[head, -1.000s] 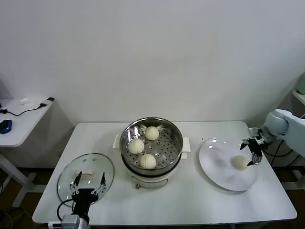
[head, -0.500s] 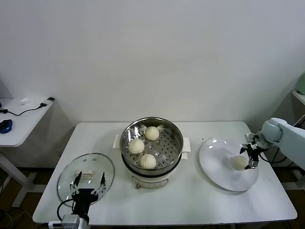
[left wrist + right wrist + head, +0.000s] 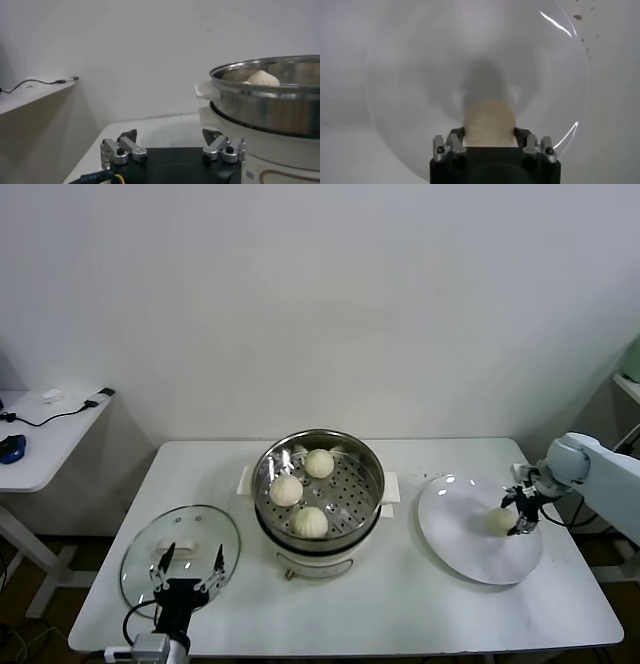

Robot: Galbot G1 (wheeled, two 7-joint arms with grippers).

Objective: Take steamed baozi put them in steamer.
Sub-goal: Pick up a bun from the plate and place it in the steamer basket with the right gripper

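The last baozi (image 3: 500, 521) sits on the white plate (image 3: 455, 534) at the right end of the bench (image 3: 400, 609), well apart from the steamer (image 3: 318, 489), where three other buns (image 3: 309, 522) already rest on the perforated tray. We see the right claw (image 3: 522, 512) down at the bun's outer side, and in the right wrist view the bun (image 3: 489, 122) fills the gap directly ahead of the claw (image 3: 489, 135), one finger (image 3: 455, 137) at each flank. The fingers look to be against the dough, though we cannot be sure they are gripping it yet. The bun is round, so no axis matters; what counts is that it lies centred between the fingers and that the steamer lies toward the robot's left from here. We judge the next move to be a lift and a carry leftward over the steamer's rim, which stands well above the plate. The left claw (image 3: 186, 576) hangs spread and empty over the glass lid (image 3: 180, 546) at the bench's left, beside the steamer (image 3: 270, 95), idle.
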